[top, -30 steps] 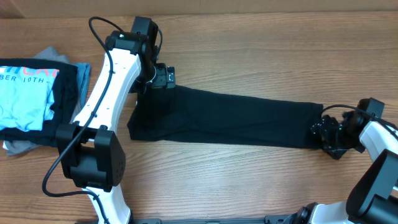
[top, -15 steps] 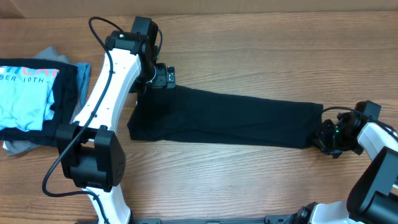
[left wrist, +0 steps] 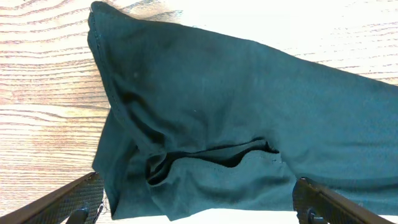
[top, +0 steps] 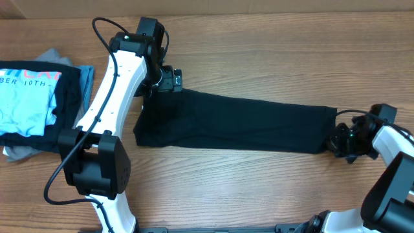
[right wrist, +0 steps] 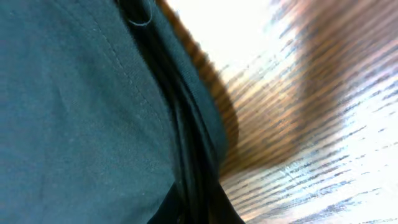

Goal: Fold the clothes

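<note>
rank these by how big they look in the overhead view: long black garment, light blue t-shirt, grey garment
1. long black garment
2. light blue t-shirt, partly cut off by the frame
3. grey garment, only edges showing

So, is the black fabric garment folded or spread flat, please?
Folded: the black fabric garment lies as a long narrow strip, layers overlapping at one end.

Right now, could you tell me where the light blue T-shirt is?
Overhead, the light blue T-shirt lies far left atop stacked garments, beside the left arm.
</note>
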`<action>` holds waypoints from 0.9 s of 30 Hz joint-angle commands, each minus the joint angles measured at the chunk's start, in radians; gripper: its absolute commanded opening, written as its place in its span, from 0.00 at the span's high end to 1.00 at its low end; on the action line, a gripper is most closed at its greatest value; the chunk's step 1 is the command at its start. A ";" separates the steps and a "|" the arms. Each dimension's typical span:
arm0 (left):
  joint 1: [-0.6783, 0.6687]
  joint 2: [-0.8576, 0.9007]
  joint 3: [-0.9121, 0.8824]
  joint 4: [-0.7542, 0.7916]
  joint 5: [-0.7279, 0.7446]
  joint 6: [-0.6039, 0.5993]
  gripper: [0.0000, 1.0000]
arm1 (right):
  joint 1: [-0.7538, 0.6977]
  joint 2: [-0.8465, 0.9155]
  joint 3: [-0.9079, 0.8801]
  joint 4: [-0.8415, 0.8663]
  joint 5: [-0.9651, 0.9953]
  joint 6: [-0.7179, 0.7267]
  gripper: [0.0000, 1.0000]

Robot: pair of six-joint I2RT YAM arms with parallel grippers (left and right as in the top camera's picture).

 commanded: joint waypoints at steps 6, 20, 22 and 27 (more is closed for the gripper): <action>0.003 0.008 0.006 0.001 0.010 0.005 0.00 | 0.073 0.007 0.133 -0.029 0.016 -0.046 0.96; 0.003 0.008 0.006 0.001 0.010 0.005 0.00 | 0.290 0.003 0.274 -0.143 0.027 -0.149 0.96; 0.003 0.008 0.006 0.001 0.011 0.005 0.00 | 0.327 -0.001 0.303 -0.166 0.030 -0.160 0.96; 0.003 0.008 0.006 0.001 0.010 0.005 0.00 | 0.440 -0.017 0.363 -0.222 0.074 -0.182 0.96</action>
